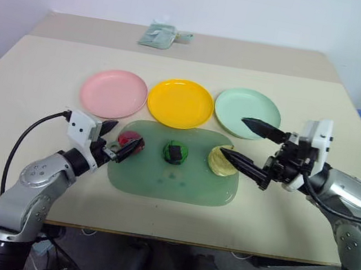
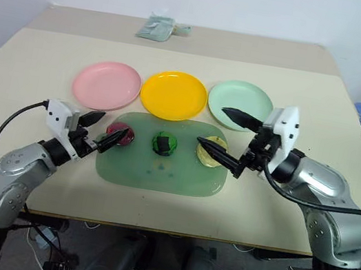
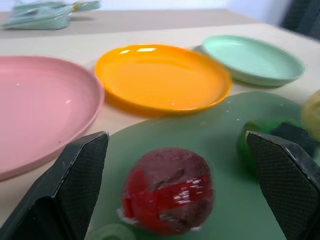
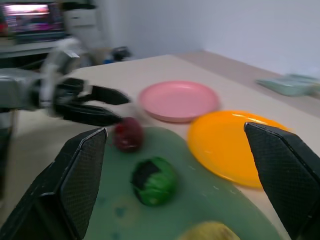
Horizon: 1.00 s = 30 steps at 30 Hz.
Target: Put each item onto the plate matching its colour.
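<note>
Three plates stand in a row across the table: pink (image 1: pixel 114 92), yellow (image 1: pixel 180 103) and mint green (image 1: pixel 247 112). In front of them, on a translucent green mat (image 1: pixel 171 179), lie a dark red ball (image 1: pixel 127 141), a dark green ball with a black patch (image 1: pixel 176 153) and a pale yellow bumpy ball (image 1: pixel 218 161). My left gripper (image 1: pixel 124 139) is open, its fingers either side of the red ball (image 3: pixel 167 190) without closing on it. My right gripper (image 1: pixel 232 136) is open, its lower finger lying over the yellow ball and its upper one over the green plate's near rim.
A pale green cloth bundle (image 1: pixel 159 35) lies at the table's far edge. Bare tabletop stretches to both sides of the plates and in front of the mat. The right wrist view also shows my left gripper (image 4: pixel 100 105) by the red ball (image 4: pixel 128 134).
</note>
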Tool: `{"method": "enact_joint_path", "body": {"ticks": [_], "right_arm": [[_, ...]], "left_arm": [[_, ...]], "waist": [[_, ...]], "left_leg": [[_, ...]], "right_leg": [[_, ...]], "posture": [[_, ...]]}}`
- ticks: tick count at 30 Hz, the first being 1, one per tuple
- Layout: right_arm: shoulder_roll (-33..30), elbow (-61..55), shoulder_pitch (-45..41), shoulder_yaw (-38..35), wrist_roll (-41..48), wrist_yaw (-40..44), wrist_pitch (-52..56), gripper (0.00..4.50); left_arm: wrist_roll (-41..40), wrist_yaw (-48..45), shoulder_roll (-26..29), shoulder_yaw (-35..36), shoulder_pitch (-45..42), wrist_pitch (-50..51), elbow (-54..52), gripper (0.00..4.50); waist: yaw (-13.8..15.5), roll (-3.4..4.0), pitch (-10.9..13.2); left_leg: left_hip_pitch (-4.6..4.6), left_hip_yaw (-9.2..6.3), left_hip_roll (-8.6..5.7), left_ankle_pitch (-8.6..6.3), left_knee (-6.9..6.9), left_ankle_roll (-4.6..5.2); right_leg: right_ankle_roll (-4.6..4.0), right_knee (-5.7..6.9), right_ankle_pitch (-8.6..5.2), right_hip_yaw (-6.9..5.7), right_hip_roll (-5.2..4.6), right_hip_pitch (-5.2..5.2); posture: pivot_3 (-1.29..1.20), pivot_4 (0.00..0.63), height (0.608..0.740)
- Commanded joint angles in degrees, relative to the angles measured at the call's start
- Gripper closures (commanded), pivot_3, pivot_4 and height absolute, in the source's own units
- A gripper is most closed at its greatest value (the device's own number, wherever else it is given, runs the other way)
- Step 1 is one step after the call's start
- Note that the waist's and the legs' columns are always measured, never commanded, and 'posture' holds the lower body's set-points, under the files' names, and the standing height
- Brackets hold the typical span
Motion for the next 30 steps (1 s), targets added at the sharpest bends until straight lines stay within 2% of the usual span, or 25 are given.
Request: {"method": "enact_joint_path", "body": {"ticks": [1,12,15,18,19,23,26,30], "right_arm": [[-0.9,0.3,-1.9,1.3,-1.6,2.0,-1.1,0.0],[-1.2,2.4,-4.0,1.4,-4.4,4.2,-1.8,0.0],[-1.2,2.7,-3.4,1.0,-5.1,4.7,-2.4,0.0],[-1.3,3.0,-2.6,0.5,-5.7,5.2,-3.1,0.0],[-1.3,3.1,-2.3,0.4,-5.9,5.3,-3.4,0.0],[-0.7,3.4,-1.9,0.0,-6.6,4.8,-4.4,0.0],[0.5,3.5,-2.7,-0.1,-7.2,2.7,-5.0,0.0],[2.7,5.2,-4.3,0.6,-8.9,0.1,-6.5,0.0]], "left_arm": [[2.4,1.0,0.2,-1.3,-0.7,-0.1,0.1,0.02],[6.5,2.5,-3.0,-4.7,-3.1,-0.7,4.6,0.02],[7.3,2.8,-3.1,-4.9,-3.3,-0.7,5.4,0.79],[7.8,2.6,-3.2,-4.8,-3.6,-1.4,5.8,2.15],[7.8,2.7,-3.3,-4.5,-3.9,-1.8,6.0,2.34],[5.6,2.9,-4.4,-1.9,-6.7,-1.4,7.4,2.34],[4.1,8.2,-6.4,2.7,-15.4,0.3,12.1,2.34],[7.9,14.1,-7.0,4.7,-26.0,-2.7,23.3,2.34]], "waist": [[0.0,-0.01,0.0],[-0.1,-0.01,0.0],[-0.2,-0.01,0.0],[-0.1,-0.01,0.0],[-0.1,-0.01,0.0],[0.0,-0.01,0.0],[0.4,-0.07,0.0],[0.9,-0.1,0.0]], "left_leg": [[0.0,0.0,0.0,0.0,0.01,0.0],[0.0,0.0,-0.02,0.0,0.01,0.0],[0.0,0.0,-0.02,0.0,0.01,-0.01],[0.0,0.0,-0.02,0.0,0.02,-0.02],[0.0,0.0,-0.02,0.0,0.02,-0.02],[0.0,0.0,-0.02,0.0,0.05,-0.02],[-0.01,0.0,-0.02,0.02,0.09,-0.04],[0.0,0.03,-0.04,0.05,0.14,-0.09]], "right_leg": [[0.02,0.0,0.01,0.0,0.0,0.0],[0.07,0.03,0.07,0.0,-0.01,-0.02],[0.09,0.05,0.08,0.0,-0.01,-0.03],[0.09,0.09,0.08,0.0,-0.01,-0.04],[0.1,0.09,0.08,0.0,-0.01,-0.04],[0.1,0.1,0.08,0.0,-0.01,-0.04],[0.11,0.15,0.09,-0.01,0.0,-0.05],[0.15,0.35,0.11,0.0,0.0,-0.11]], "posture": [[0.0,0.15,0.74],[0.0,0.15,0.74],[0.0,0.15,0.74],[0.0,0.15,0.74],[0.0,0.15,0.74],[0.0,0.15,0.74],[0.0,0.15,0.74],[0.0,0.15,0.74]]}}
